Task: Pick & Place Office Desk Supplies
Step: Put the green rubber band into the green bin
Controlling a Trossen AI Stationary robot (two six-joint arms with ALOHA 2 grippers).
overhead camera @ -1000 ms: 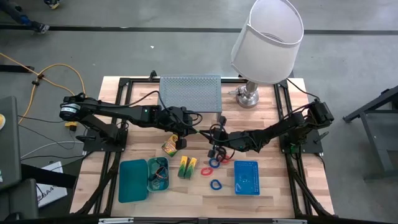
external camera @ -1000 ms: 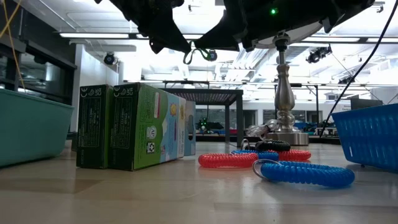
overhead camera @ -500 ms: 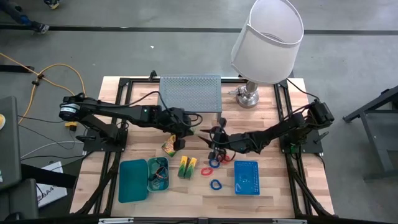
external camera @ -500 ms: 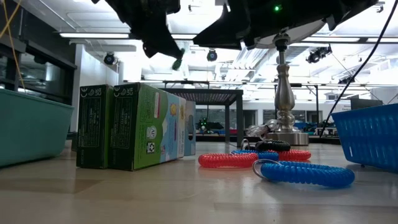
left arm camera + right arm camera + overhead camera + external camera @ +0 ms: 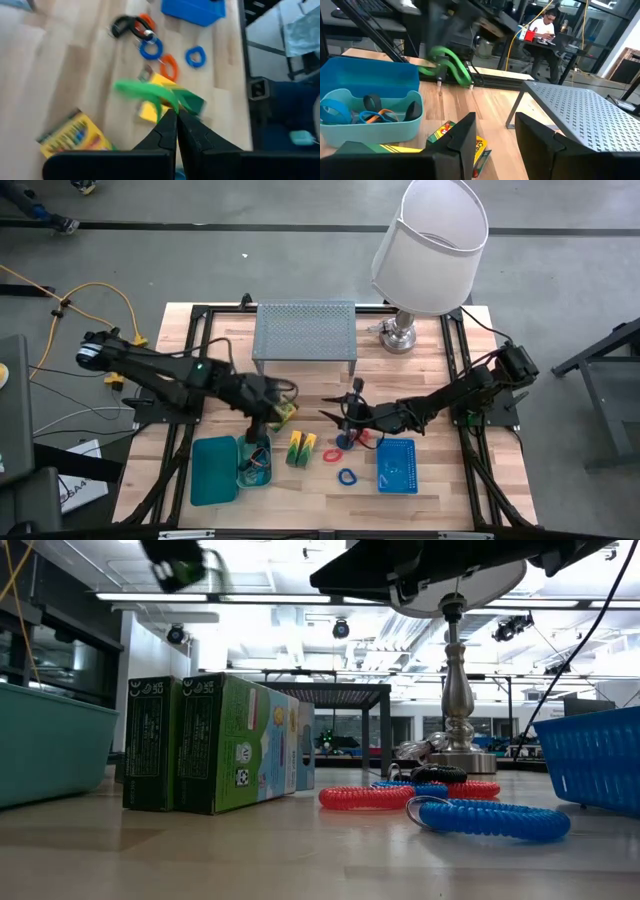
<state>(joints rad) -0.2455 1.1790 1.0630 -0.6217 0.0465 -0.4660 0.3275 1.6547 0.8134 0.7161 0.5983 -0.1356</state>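
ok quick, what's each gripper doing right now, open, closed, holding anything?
Left gripper: jaws closed on a green band loop, above the open teal tray.
Right gripper: jaws open, holding nothing, over the band loops mid-table.

My left claw [image 5: 176, 114] is pinched on a green loop [image 5: 145, 91] that smears into a blur, so I can't tell where the loop ends. From above, that same claw [image 5: 257, 423] is a dark smudge over the open teal tray [image 5: 263, 442], and what it carries is too small to make out there. In the low view the blue mesh basket [image 5: 598, 755] is cut off at the right edge (only one wall shows) and the lamp [image 5: 456, 680] loses its shade behind my arms. My right claw's [image 5: 492, 131] fingertips show in full.
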